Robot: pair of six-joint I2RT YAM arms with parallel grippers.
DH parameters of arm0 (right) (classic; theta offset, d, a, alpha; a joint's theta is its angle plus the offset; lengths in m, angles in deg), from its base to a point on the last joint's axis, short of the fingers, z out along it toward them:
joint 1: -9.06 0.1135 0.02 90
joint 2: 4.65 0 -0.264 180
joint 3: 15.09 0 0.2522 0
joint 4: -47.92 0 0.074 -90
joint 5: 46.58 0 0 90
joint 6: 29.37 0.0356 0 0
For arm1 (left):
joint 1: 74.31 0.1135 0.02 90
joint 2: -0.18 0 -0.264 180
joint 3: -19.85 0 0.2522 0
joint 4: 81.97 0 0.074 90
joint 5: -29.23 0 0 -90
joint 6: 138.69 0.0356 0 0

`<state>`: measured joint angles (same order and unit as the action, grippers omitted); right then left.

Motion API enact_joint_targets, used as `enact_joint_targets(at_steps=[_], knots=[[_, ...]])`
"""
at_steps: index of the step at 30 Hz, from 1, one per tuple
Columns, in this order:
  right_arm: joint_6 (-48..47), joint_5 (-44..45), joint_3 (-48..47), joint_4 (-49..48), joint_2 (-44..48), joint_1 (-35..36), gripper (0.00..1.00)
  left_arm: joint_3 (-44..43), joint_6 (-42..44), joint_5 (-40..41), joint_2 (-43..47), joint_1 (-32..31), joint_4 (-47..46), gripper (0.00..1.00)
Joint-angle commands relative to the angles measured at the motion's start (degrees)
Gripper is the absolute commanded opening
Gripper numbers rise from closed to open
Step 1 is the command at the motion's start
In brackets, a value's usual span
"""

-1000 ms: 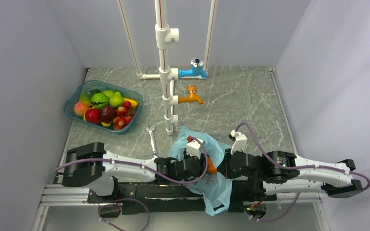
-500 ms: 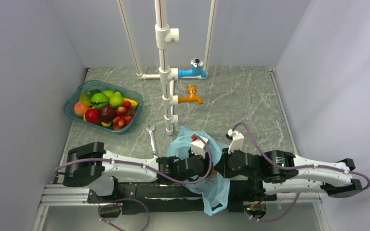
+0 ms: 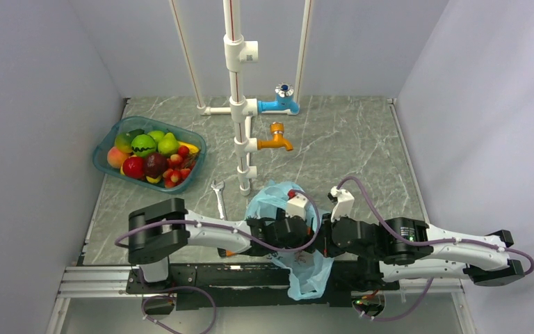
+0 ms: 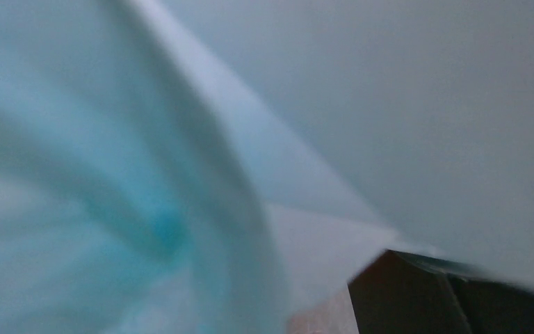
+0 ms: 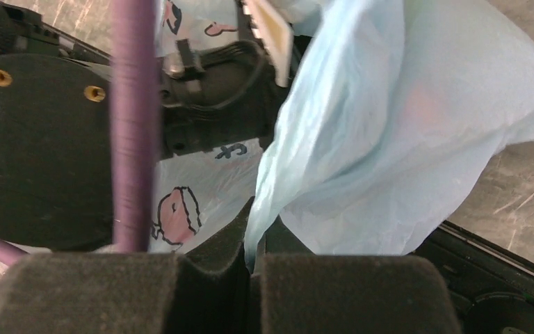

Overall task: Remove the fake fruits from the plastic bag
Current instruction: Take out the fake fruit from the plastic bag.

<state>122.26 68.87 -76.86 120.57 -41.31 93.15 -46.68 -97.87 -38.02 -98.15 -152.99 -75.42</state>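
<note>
Plastic bag [image 5: 389, 139] pinched between closed right fingers [image 5: 299, 285]
Left fingers buried inside, opening unclear; lettering illegible.

The left arm [image 3: 201, 235] and right arm [image 3: 452, 252] are showing white shells between black joint housings, each trailing a purple cable [image 3: 372, 202] back from its claw. The right gripper [image 5: 254, 270] is showing matt black foam-like pads [image 5: 348, 292]. Up-left of them, two brass-coloured screws [image 5: 0, 76] are glinting in a round black housing [image 5: 42, 160].
</note>
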Motion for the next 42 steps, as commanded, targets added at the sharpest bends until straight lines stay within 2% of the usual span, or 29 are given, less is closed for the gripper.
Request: enact_joint_targets(at_steps=[1, 4, 7, 8, 10, 13, 23, 33, 42], knots=[[-1.10, 0.74, -2.31, -1.21, 0.02, 0.18, 0.00, -5.93, -0.02, -2.87, -4.28, 0.10, 1.38, 0.92], [-1.13, 0.84, -2.18, -1.30, 0.23, 0.14, 0.00, -8.59, -0.49, -2.75, -7.71, 0.21, 4.17, 0.92], [-1.15, 1.00, -2.24, -1.15, 0.52, 0.19, 0.00, -10.30, 0.14, -4.51, -10.01, 0.76, 4.76, 0.86], [-1.08, 0.98, -2.26, -1.00, 0.60, 0.12, 0.00, -10.11, 0.15, -4.95, -10.24, 1.04, 4.66, 0.83], [-0.92, 1.16, -2.26, -0.73, 0.79, 0.16, 0.00, -9.36, 0.11, -5.49, -9.57, 1.35, 4.26, 0.70], [-0.64, 1.27, -1.89, -0.49, 1.25, 0.13, 0.00, -7.67, 0.42, -5.28, -6.99, 1.59, 4.15, 0.56], [-1.71, 1.57, -1.22, -1.40, -0.10, 0.20, 0.00, 1.12, -1.32, -3.25, 7.57, 1.12, 5.26, 0.37], [-1.81, 1.40, -0.19, -2.10, -0.92, 0.11, 0.00, 4.57, -0.53, -0.94, 21.74, -0.51, 9.84, 0.26], [-2.15, 1.19, 0.63, -3.27, -1.63, 0.19, 0.00, 10.25, -2.73, 4.33, 41.08, -1.17, 20.73, 0.26]])
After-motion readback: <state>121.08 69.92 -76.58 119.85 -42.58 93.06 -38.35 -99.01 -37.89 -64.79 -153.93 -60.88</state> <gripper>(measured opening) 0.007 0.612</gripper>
